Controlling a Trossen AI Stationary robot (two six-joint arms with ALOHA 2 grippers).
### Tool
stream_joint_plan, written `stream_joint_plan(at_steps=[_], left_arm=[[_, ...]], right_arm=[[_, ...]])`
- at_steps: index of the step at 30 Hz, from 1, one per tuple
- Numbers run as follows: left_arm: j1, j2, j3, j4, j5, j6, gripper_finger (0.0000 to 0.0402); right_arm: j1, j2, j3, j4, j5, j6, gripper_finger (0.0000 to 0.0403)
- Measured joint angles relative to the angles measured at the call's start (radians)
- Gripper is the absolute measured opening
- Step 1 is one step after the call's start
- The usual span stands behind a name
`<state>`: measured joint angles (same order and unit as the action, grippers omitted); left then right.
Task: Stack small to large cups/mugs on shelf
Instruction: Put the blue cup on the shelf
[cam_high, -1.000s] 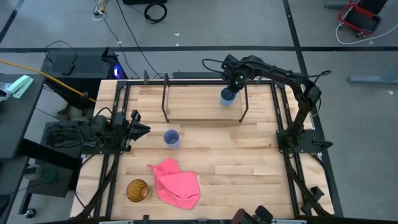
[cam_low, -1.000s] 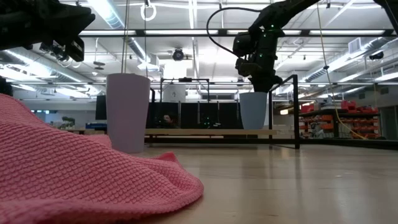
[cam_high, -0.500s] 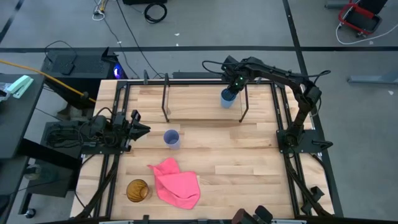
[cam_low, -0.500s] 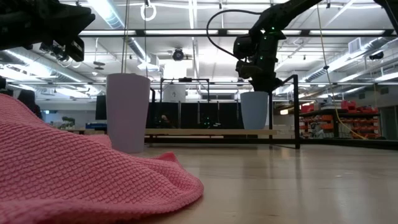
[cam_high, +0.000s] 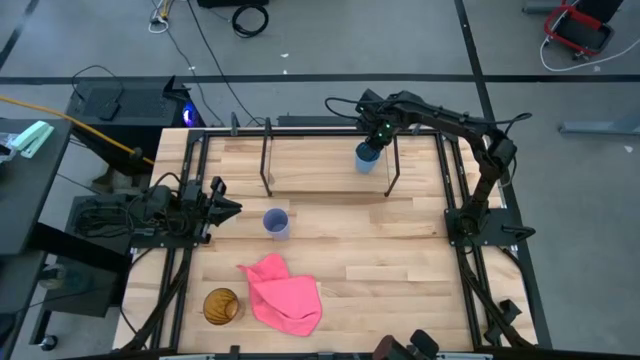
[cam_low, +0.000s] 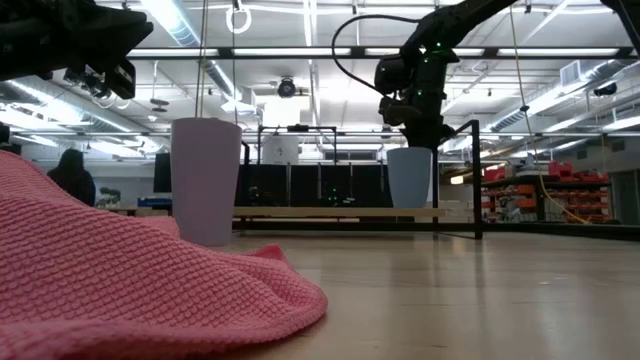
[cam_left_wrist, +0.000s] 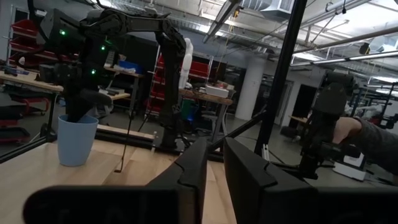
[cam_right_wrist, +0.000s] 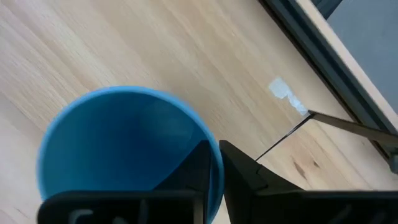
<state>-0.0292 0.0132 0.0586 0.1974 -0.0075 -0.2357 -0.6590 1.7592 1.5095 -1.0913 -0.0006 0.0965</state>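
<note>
The small blue cup (cam_high: 367, 157) stands upright on the right end of the shelf (cam_high: 267, 165), its base on the shelf's flat top (cam_low: 330, 212). My right gripper (cam_high: 374, 140) is above the cup and shut on it. The lavender cup (cam_high: 276, 222) stands on the table in front of the shelf. The amber cup (cam_high: 221, 305) stands near the near left corner. My left gripper (cam_high: 236, 208) waits at the table's left edge, shut and empty, pointing toward the lavender cup. My right gripper holds the blue cup by its rim (cam_right_wrist: 208, 146), on the far right side of the cup. One finger (cam_right_wrist: 186, 174) is inside the cup and the other (cam_right_wrist: 249, 177) outside, the wall pinched between them. The fingers come from above, pointing down. The cup stands upright on the shelf top.
A crumpled pink cloth (cam_high: 283, 293) lies on the near part of the table, right of the amber cup. The shelf's thin black legs (cam_high: 392, 170) stand close to my right gripper. Bare shelf top lies left of the blue cup.
</note>
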Motion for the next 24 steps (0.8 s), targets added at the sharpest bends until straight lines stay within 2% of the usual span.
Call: stream_joint_plan(at_steps=[9,24], left_arm=[[0.000,0.000,0.000,0.000,0.000,0.011,0.0061],[0.000,0.000,0.000,0.000,0.000,0.012,0.0060]], right_arm=[[0.000,0.000,0.042,-0.005,0.000,0.007,0.0048],[0.000,0.000,0.050,-0.040,0.030,0.015,0.0112]])
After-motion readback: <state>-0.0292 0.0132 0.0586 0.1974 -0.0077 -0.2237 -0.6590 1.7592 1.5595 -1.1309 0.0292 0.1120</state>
